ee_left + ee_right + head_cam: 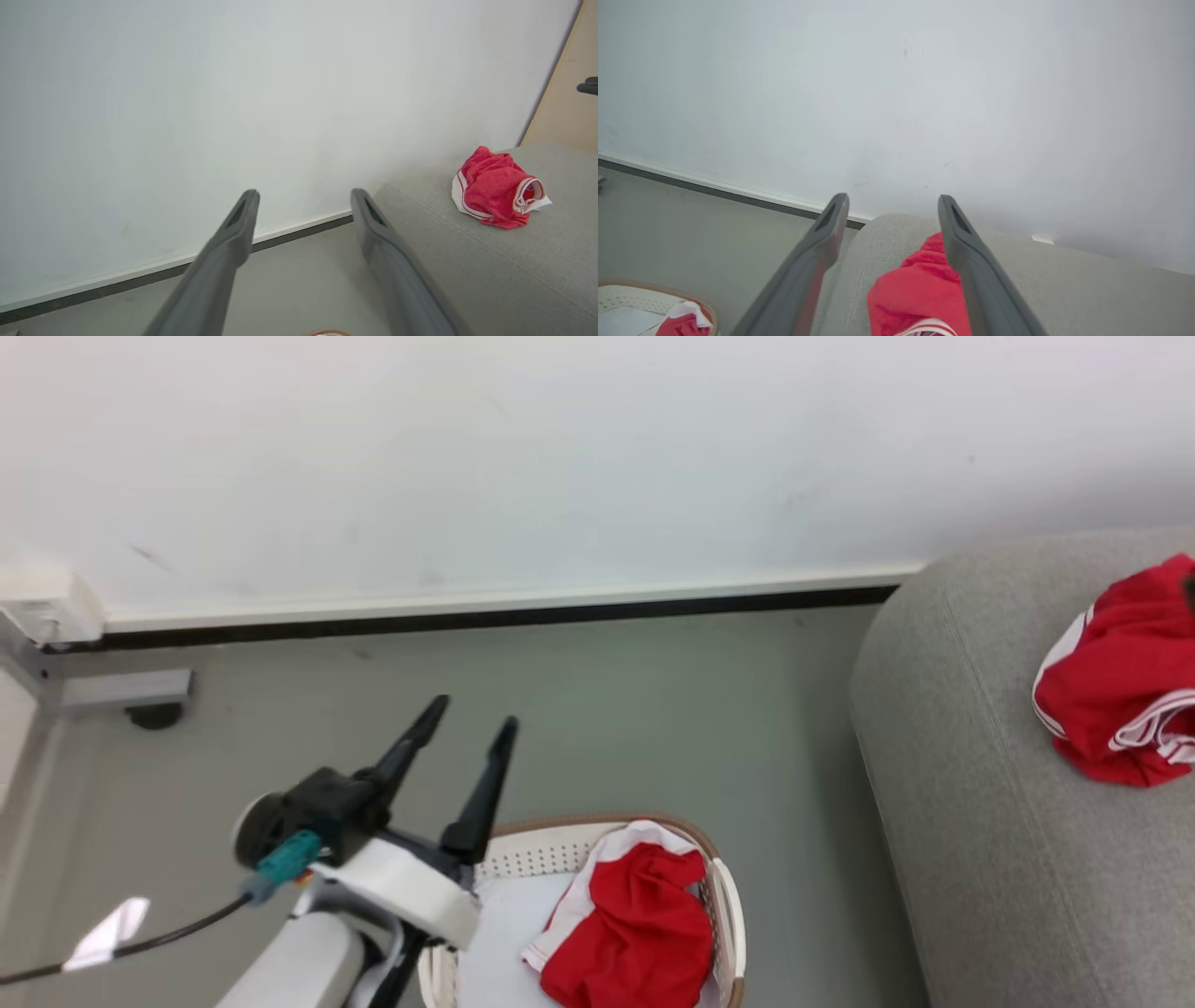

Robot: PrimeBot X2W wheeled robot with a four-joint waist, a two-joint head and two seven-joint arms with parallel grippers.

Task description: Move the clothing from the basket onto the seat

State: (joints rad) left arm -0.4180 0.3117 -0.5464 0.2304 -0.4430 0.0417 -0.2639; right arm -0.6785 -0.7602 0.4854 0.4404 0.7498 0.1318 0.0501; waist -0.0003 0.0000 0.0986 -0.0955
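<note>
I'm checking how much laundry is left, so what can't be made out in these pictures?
Head view: the basket is cut by the bottom edge; its garment hides whatever lies beneath.
Head view: the second garment, on the sofa, runs off the right edge.
Right wrist view: a finger of the right gripper covers part of it.
Left wrist view: the bottom edge leaves a sliver of basket.

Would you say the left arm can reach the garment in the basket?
Probably yes: the left end effector hangs open near the basket, and nothing covers the red garment.
</note>
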